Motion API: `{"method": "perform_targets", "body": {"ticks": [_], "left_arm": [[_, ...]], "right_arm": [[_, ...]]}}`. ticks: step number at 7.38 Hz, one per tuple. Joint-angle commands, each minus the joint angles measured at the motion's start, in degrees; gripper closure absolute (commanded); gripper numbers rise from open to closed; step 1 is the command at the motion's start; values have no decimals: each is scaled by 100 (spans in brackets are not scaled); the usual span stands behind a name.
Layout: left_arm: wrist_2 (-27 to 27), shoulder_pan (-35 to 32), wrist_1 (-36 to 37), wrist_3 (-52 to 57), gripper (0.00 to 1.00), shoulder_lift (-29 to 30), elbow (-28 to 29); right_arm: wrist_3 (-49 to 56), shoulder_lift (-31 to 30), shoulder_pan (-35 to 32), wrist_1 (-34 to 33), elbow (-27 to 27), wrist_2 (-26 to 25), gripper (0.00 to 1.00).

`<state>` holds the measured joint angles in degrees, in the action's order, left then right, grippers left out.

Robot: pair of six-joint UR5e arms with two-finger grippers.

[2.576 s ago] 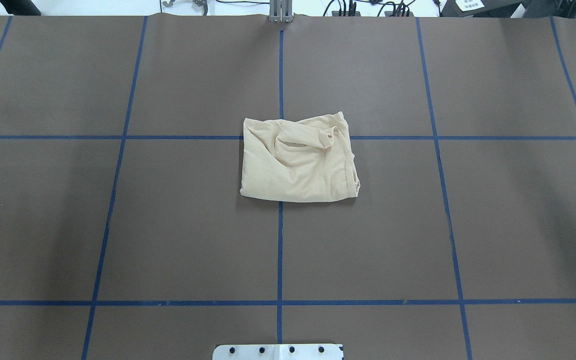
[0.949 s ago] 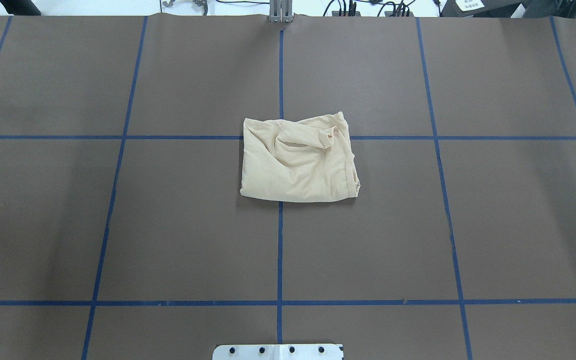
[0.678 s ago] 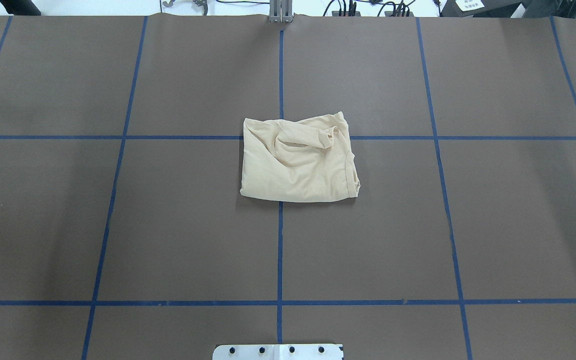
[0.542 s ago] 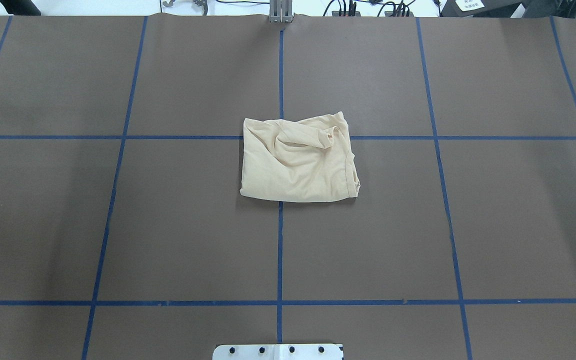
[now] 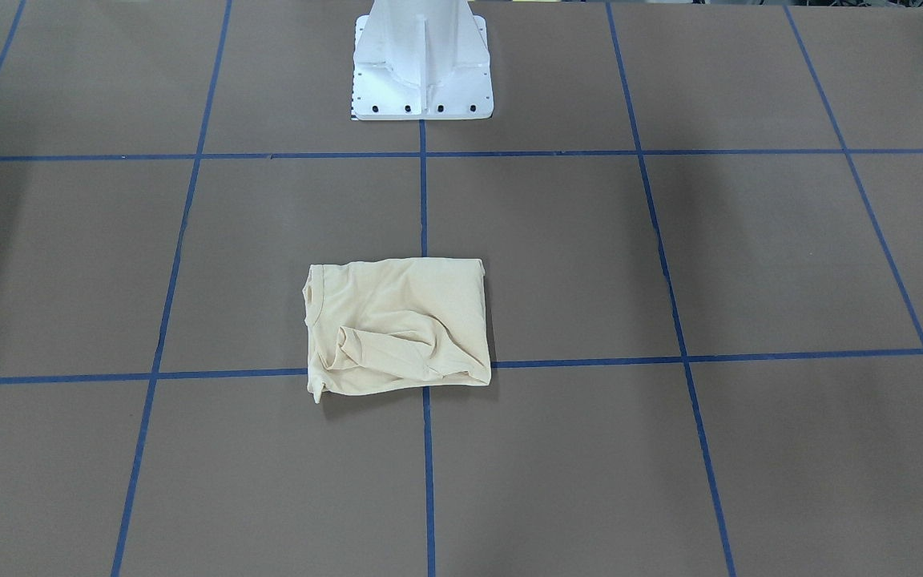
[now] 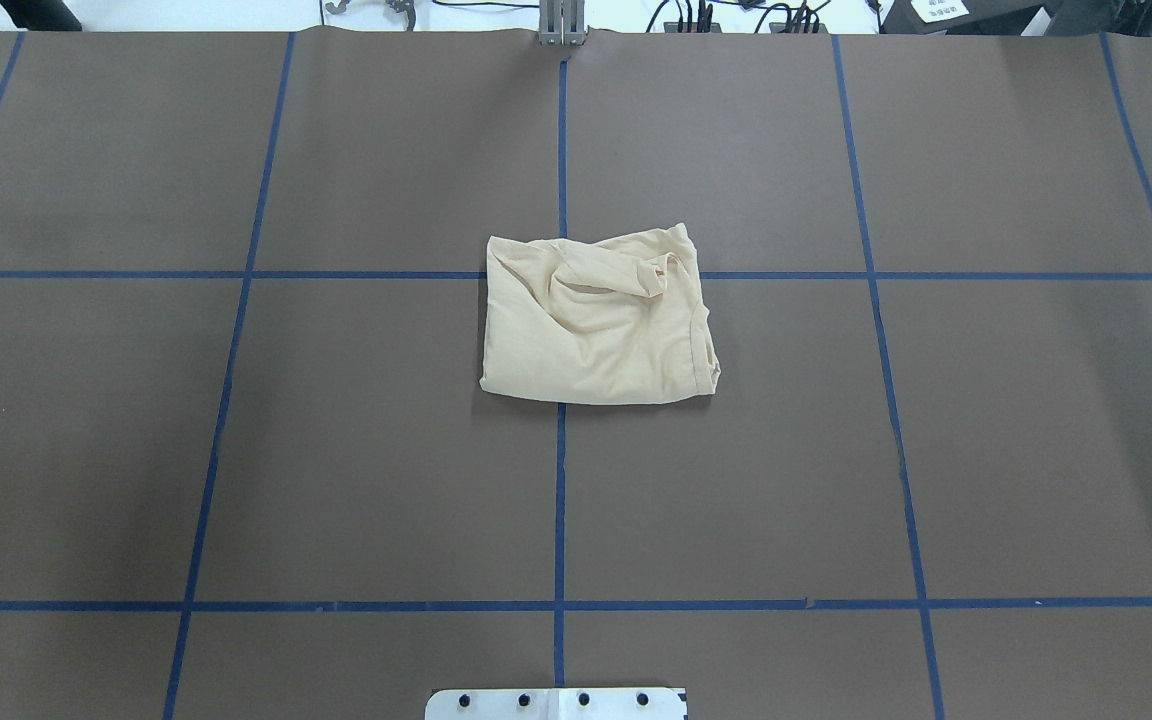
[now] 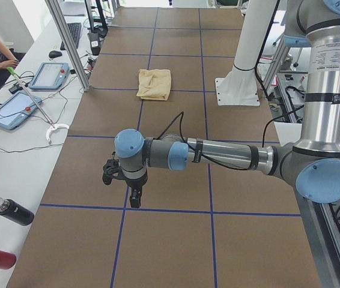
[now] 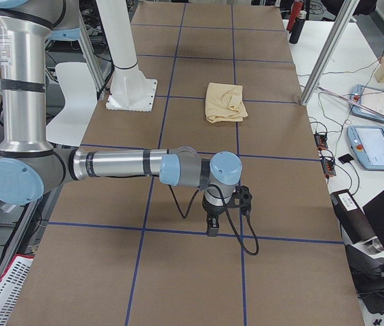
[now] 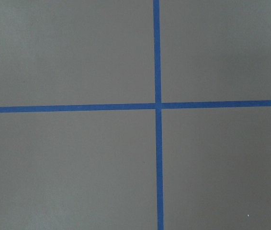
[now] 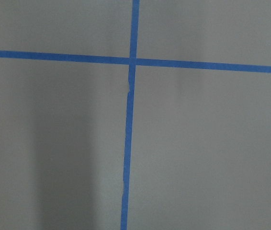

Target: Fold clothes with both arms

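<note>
Brown paper covered the table (image 6: 236, 450), ruled into large squares by blue tape lines (image 6: 559, 500). At the middle of the overhead view, across a tape crossing, lay the T-shirt (image 6: 596, 320), already folded into a rough rectangle. A rumpled sleeve was bunched along its upper edge, and what looked like the collar curved at its right edge. From its soft creases the cloth seemed thin, light and limp. It would likely sag and slip over itself when lifted, so pinching two corners of one folded edge, one per gripper and through all layers, seemed the safest hold. In the side views the left arm (image 7: 218, 157) and right arm (image 8: 117, 165) stretched high over bare paper, well apart from the shirt. The left gripper (image 7: 134, 198) and right gripper (image 8: 211, 224) pointed down, and I could not tell how their jaws stood. At the top of the front-facing view stood the white pedestal base (image 5: 421, 56).
</note>
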<state>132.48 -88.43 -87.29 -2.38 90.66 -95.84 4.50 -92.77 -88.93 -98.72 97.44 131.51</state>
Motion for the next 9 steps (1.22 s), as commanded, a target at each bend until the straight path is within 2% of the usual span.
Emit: {"method": "perform_targets", "body": {"ticks": [1,9], "left_arm": [[6,1,72,53,0,-39,-48],[6,1,72,54,0,-48,-13]], "right_arm": [[7,22,-2,-7,-6,15,0],[-80,40,-2,2,64,41,0]]}}
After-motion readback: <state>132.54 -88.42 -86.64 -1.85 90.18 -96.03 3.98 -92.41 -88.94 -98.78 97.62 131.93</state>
